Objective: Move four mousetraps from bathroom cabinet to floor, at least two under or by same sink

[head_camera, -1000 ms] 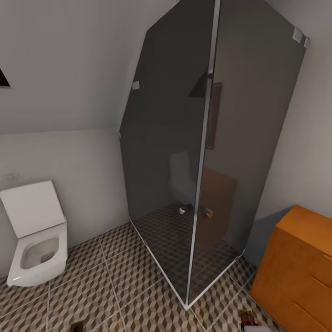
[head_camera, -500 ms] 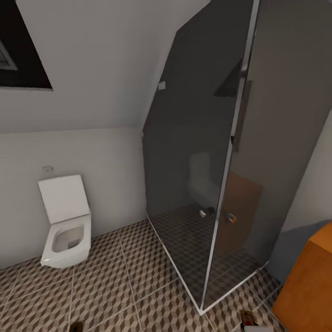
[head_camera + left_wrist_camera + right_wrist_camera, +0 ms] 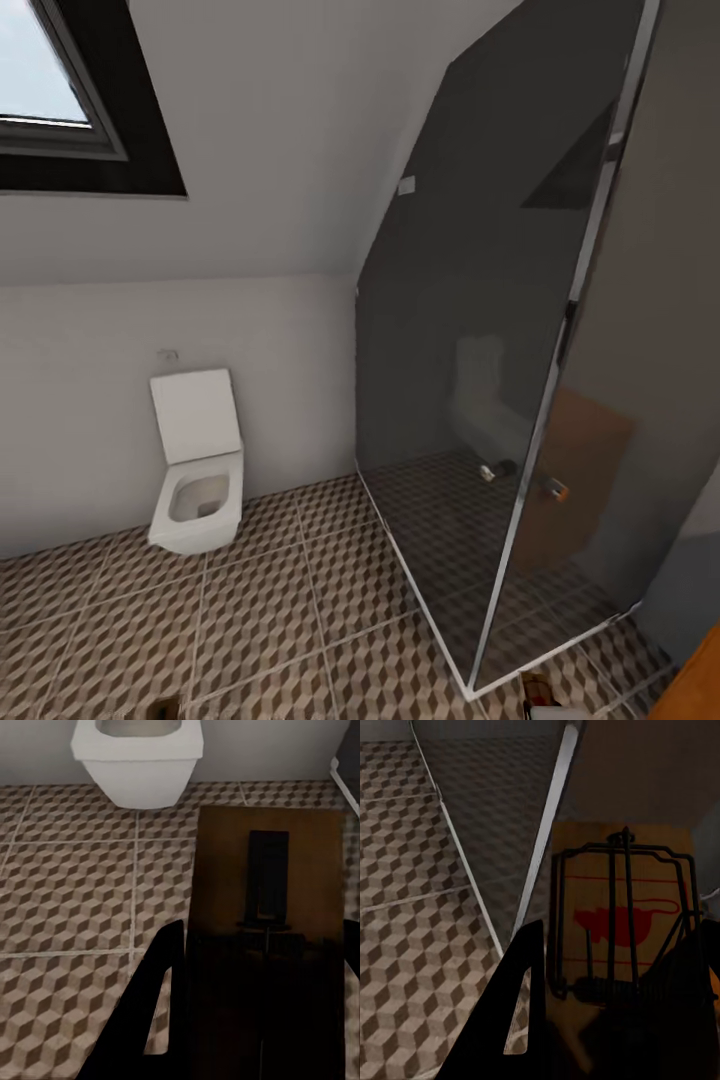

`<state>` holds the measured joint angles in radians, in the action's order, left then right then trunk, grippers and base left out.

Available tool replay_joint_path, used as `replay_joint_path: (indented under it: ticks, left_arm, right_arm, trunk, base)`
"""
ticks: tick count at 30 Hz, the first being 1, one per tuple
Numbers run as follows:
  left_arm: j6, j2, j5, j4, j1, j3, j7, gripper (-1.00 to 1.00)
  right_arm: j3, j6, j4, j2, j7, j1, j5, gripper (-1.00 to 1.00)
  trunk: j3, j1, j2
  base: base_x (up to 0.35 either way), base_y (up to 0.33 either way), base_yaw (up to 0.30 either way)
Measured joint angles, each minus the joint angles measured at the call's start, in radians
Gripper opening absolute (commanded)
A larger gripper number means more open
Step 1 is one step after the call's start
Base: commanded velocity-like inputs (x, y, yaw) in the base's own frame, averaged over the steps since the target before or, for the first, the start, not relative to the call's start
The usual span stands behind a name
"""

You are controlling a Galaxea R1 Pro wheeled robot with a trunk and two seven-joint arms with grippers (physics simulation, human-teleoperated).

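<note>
Two mousetraps are in my grippers. My left gripper (image 3: 264,936) is shut on a brown mousetrap (image 3: 266,881) with a dark metal bar, held above the cube-patterned bathroom floor (image 3: 67,892). My right gripper (image 3: 622,936) is shut on a mousetrap (image 3: 619,922) that has a red mouse print under a black wire frame. In the head view, the tip of this right mousetrap (image 3: 538,690) shows at the bottom edge. The bathroom floor (image 3: 270,620) spreads ahead. A corner of the orange cabinet (image 3: 706,692) is at the bottom right. The bathroom sink is out of view.
A white toilet (image 3: 198,470) with its lid up stands against the far wall, close ahead of the left gripper (image 3: 139,754). A dark glass shower enclosure (image 3: 500,380) with a chrome frame (image 3: 547,825) takes up the right side. A skylight (image 3: 50,90) sits at the upper left.
The whole head view has swung to the left: the toilet and shower slid rightward in the picture, the skylight came into view, and the cabinet slid almost out at the right. Both mousetraps stay gripped.
</note>
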<state>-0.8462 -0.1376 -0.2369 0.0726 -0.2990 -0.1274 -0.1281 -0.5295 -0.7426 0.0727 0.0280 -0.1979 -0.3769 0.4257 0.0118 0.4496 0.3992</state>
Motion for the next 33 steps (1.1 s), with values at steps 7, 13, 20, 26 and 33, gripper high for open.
replay_joint_path:
  ticks: [7,13,20,26,33]
  left_arm:
    - [0.000,0.005,0.001,0.000,0.000,0.001,0.000,-1.00]
    - [-0.002,0.015,0.000,0.000,0.000,0.001,0.000,-1.00]
    - [-0.007,0.017,0.001,-0.002,0.000,0.001,0.000,-1.00]
    - [-0.012,0.015,0.000,-0.003,0.000,0.001,0.000,-1.00]
    - [-0.010,0.017,0.000,-0.003,0.000,0.001,-0.002,-1.00]
  right_arm:
    - [0.000,0.000,0.000,0.000,0.000,0.000,0.001,-1.00]
    - [-0.001,0.002,0.000,0.000,0.001,0.000,0.003,-1.00]
    - [-0.002,0.002,0.000,0.000,0.004,0.000,0.003,-1.00]
    - [-0.002,0.003,0.000,0.000,0.007,0.000,0.003,-1.00]
    - [-0.002,0.002,-0.001,0.000,0.010,0.000,0.002,-1.00]
  trunk:
    - [0.000,0.000,0.000]
    - [0.000,0.000,0.000]
    - [0.000,0.000,0.000]
    - [0.000,0.000,0.000]
    - [0.000,0.000,0.000]
  base:
    - [0.000,0.000,0.288]
    - [0.000,0.000,0.299]
    - [0.000,0.000,0.300]
    - [0.000,0.000,0.236]
    - [0.053,0.047,0.031]
